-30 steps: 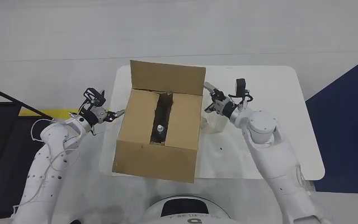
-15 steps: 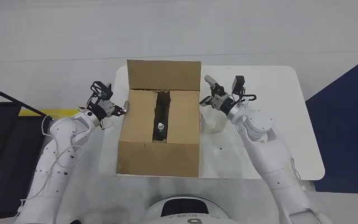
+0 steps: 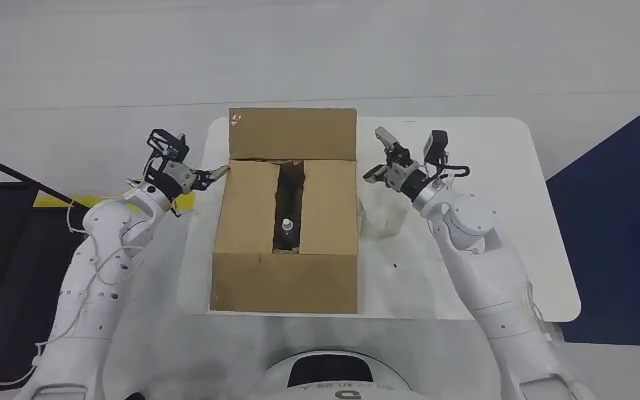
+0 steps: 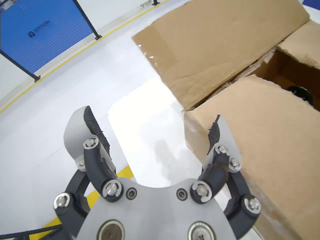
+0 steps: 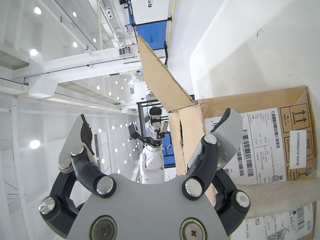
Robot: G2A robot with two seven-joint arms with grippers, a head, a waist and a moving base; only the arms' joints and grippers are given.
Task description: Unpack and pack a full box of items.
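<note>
- Top view — the cardboard box (image 3: pixel 330 215) sits on the white table (image 3: pixel 470 200). Its two long flaps are folded in, with a narrow gap between them, and a bottle (image 3: pixel 286 228) stands in that gap. The left gripper (image 3: pixel 210 177) is just beside the box's far left corner, and the right gripper (image 3: pixel 381 166) is beside its far right corner.
- Left wrist view — the left gripper (image 4: pixel 151 118) has its fingers spread wide and holds nothing. One fingertip is close against the box's corner.
- Right wrist view — the right gripper (image 5: pixel 157 119) is spread and empty. The box's labelled wall and raised flap (image 5: pixel 160 76) lie beyond it; contact cannot be told.
</note>
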